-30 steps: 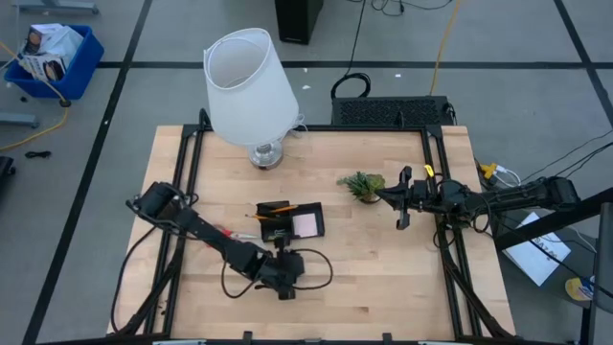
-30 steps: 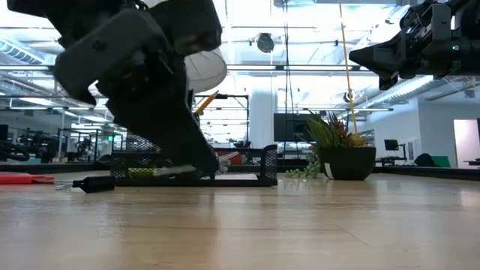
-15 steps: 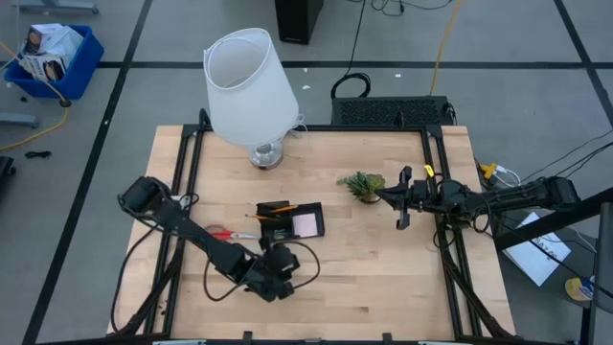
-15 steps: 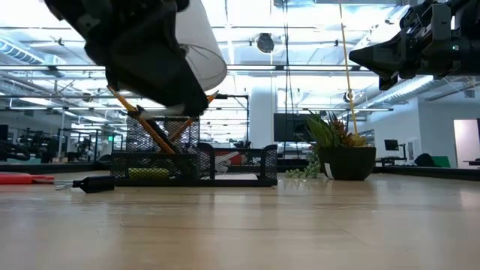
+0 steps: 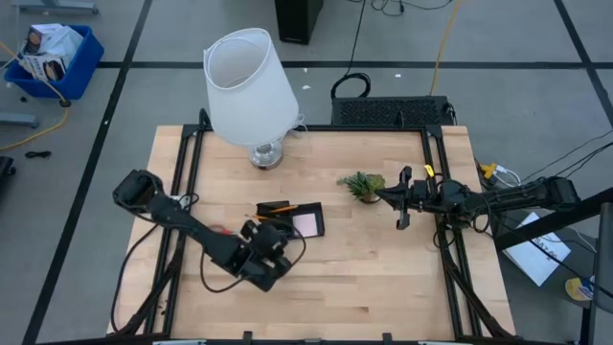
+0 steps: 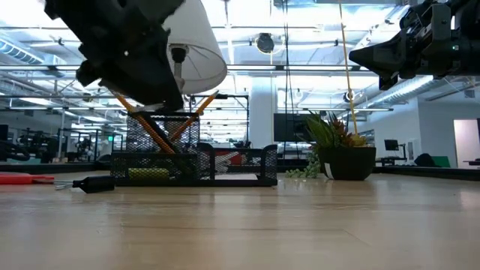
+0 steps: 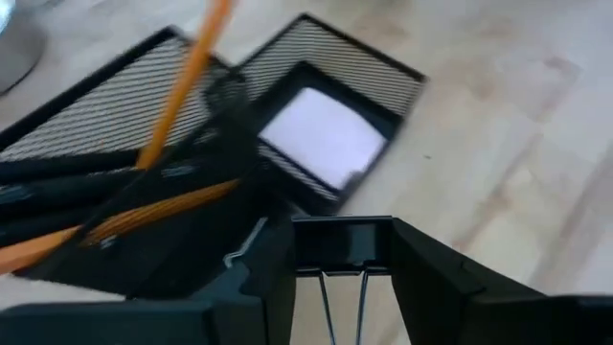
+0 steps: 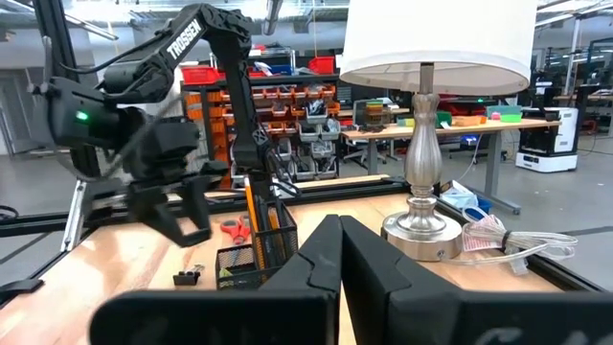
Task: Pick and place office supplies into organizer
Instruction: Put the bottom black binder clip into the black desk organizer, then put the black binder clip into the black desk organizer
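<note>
Wooden tabletop (image 5: 383, 268) carries the black organizer (image 5: 290, 220), pencils (image 6: 154, 127) leaning from its tall cup and a pink sticky-note pad (image 7: 324, 137) in one compartment. Since a second ago the left pincer (image 7: 342, 278) has lifted off the tabletop and now hangs just beside the organizer, clamped on a black binder clip (image 7: 342, 247). Beside the plant (image 5: 362, 184) the right pincer (image 5: 402, 201) waits, fingers fully together, holding nothing.

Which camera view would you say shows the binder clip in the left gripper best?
The left wrist view: the binder clip sits close up between the left gripper's fingers. The high view hides it under the arm; in the low and right wrist views it cannot be made out.
</note>
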### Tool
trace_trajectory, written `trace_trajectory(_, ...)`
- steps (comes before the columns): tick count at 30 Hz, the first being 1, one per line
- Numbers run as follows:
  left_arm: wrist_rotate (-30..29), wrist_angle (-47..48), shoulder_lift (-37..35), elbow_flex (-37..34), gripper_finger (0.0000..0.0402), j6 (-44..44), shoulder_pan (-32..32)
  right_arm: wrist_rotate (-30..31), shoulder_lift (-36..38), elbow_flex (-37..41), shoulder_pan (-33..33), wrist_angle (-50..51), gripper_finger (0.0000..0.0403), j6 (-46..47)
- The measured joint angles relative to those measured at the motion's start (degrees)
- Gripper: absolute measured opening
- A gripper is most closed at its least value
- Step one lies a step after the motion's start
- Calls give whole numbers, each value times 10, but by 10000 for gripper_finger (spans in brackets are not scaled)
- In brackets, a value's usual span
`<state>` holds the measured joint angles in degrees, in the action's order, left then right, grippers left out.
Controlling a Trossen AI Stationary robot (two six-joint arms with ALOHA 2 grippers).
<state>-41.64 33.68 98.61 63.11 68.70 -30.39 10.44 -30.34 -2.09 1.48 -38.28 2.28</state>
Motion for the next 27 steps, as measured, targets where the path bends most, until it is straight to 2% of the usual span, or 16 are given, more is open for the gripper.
trace_trajectory(8, 30, 11, 3, 0, 168, 40, 28, 0, 0, 0, 0, 0, 0, 0)
trace_trajectory(17, 37, 56, 3, 0, 155, 83, 49, 0, 0, 0, 0, 0, 0, 0)
trace_trajectory(27, 51, 56, 3, 0, 220, 84, 51, 0, 0, 0, 0, 0, 0, 0)
